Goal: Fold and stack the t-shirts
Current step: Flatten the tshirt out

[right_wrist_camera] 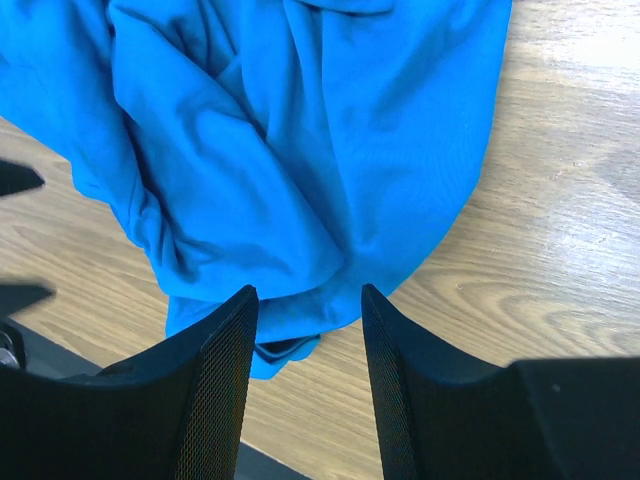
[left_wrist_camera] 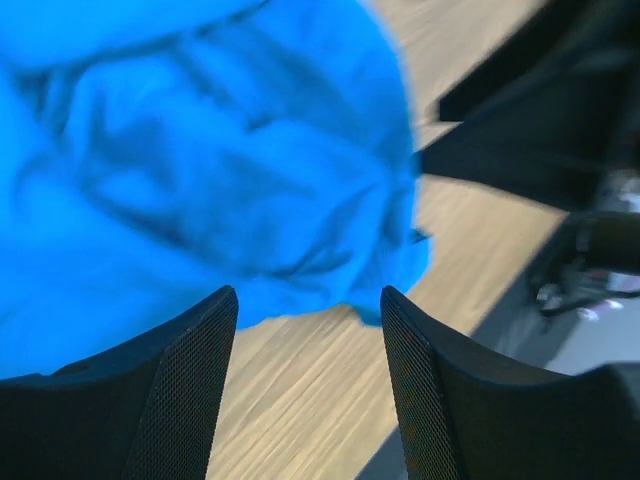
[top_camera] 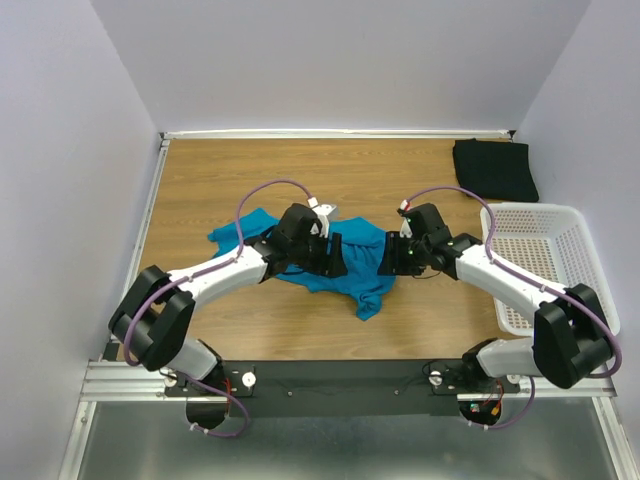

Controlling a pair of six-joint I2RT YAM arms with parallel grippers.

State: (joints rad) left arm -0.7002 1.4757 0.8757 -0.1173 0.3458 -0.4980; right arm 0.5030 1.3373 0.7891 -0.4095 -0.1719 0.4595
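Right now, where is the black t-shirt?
In the top external view, the black t-shirt lies at the far right corner of the table, just beyond the white basket.

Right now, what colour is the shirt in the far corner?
That shirt is black; top external view.

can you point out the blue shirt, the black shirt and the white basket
teal-blue t-shirt (top_camera: 362, 282), top external view, on its crumpled lower part between the two arms
black t-shirt (top_camera: 495, 168), top external view, on the middle of the cloth
white basket (top_camera: 530, 207), top external view, on its far rim
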